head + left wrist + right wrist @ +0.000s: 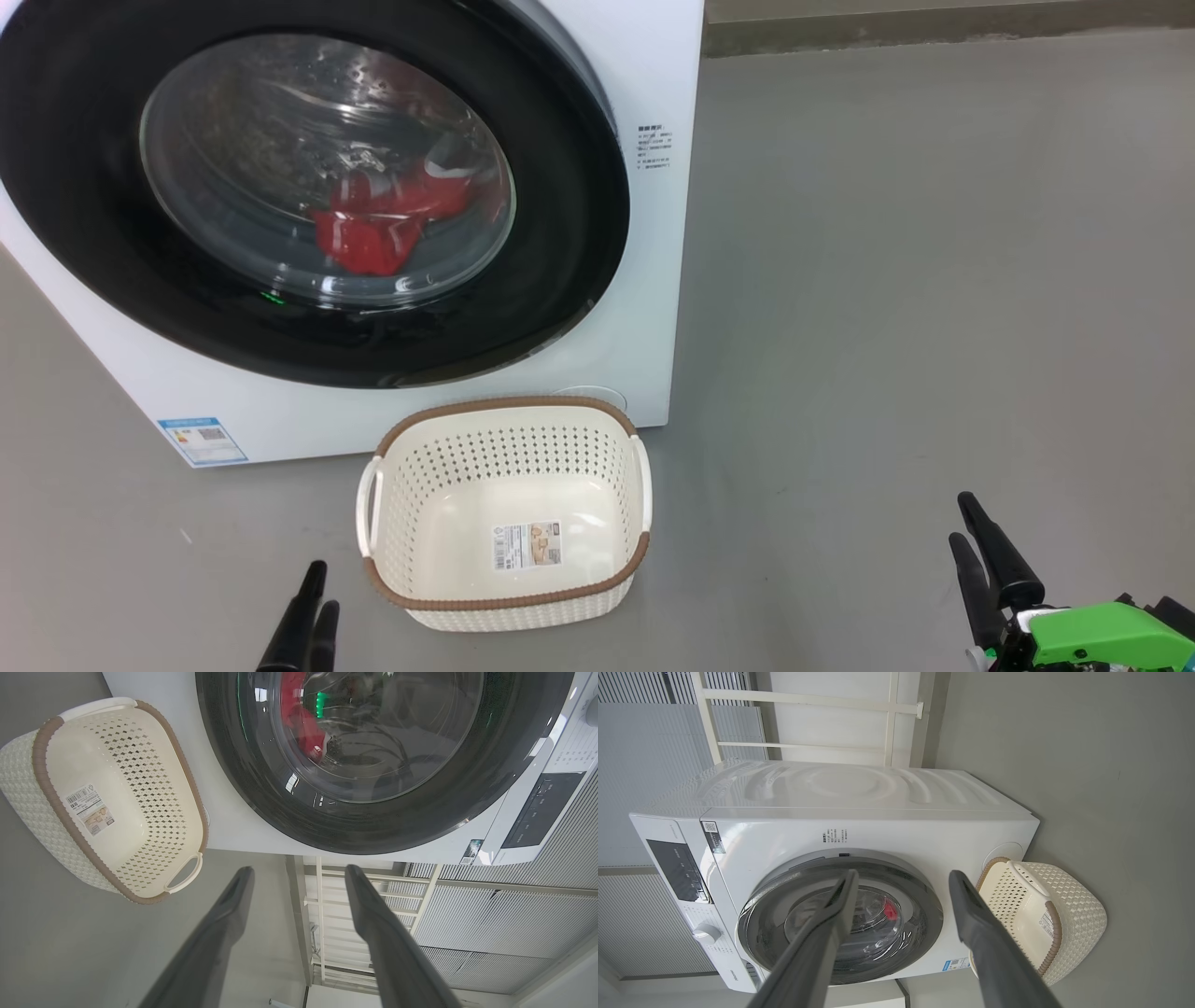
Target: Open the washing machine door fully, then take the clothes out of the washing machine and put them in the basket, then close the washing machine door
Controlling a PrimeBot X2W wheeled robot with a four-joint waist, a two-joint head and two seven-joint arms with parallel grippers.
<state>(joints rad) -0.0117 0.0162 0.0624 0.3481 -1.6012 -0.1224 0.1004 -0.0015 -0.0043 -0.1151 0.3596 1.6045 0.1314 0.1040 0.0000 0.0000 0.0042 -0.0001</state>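
The white washing machine [653, 93] fills the upper left of the head view. The washing machine door [560, 233], with a black frame and a glass bowl, lies against its front; a thin grey band shows along its right edge. Red clothes [373, 229] lie behind the glass. The cream basket [504, 403] stands empty on the floor just before the machine. My left gripper [323, 586] is open, low and to the left of the basket. My right gripper [962, 519] is open, far to the right. In the wrist views both grippers [299, 869] [903, 873] hold nothing and point at the door [233, 765] [924, 919].
Grey floor [934, 327] stretches wide to the right of the machine, up to a wall base [934, 28]. A white frame rack [336, 914] and ribbed panels stand beyond the machine's side. The control panel and knob [706, 933] sit at its top front.
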